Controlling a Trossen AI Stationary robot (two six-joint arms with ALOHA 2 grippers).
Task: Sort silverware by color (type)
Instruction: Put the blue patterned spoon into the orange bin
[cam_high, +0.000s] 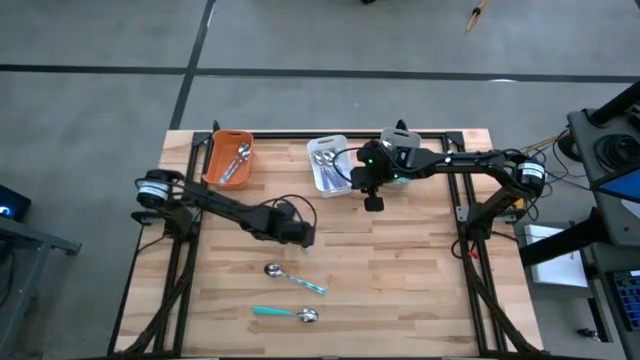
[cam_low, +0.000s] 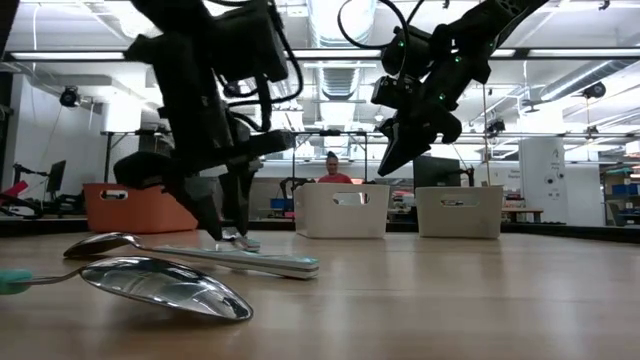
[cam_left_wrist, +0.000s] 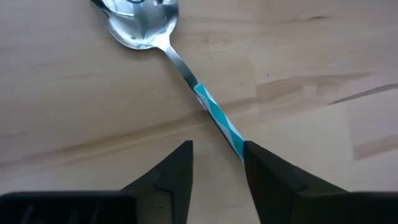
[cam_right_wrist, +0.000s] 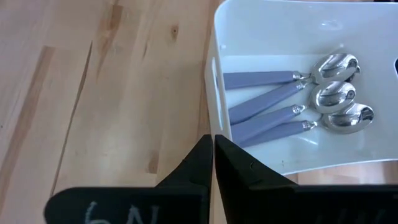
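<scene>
Wood table (cam_high: 420, 290) | striped spoon (cam_left_wrist: 186, 74): shiny bowl, teal-white handle | left gripper (cam_left_wrist: 217, 163): parted, empty | right gripper (cam_right_wrist: 213, 155): closed, empty

Grey floor (cam_high: 300, 40); ceiling lights (cam_low: 330, 20); seated person (cam_low: 331, 168).

Left gripper (cam_left_wrist: 216, 171) low over the table (cam_high: 420, 290), mid-board. Striped-handled spoon (cam_left_wrist: 186, 68) lies flat on the table just ahead of the jaws; handle end reaches into the gap beside one fingertip (cam_left_wrist: 261, 165), bowl farthest from the jaws. Second spoon (cam_high: 285, 313) lies flat on the table nearer the front edge, apart from the first.

Right gripper (cam_right_wrist: 213, 165) above the near wall of the middle bin (cam_right_wrist: 214, 87). Four spoons (cam_right_wrist: 298, 106) lie side by side in that bin, beyond the jaws. Another bin (cam_high: 228, 158) to its left holds cutlery; a third bin (cam_low: 459, 210) to its right.
</scene>
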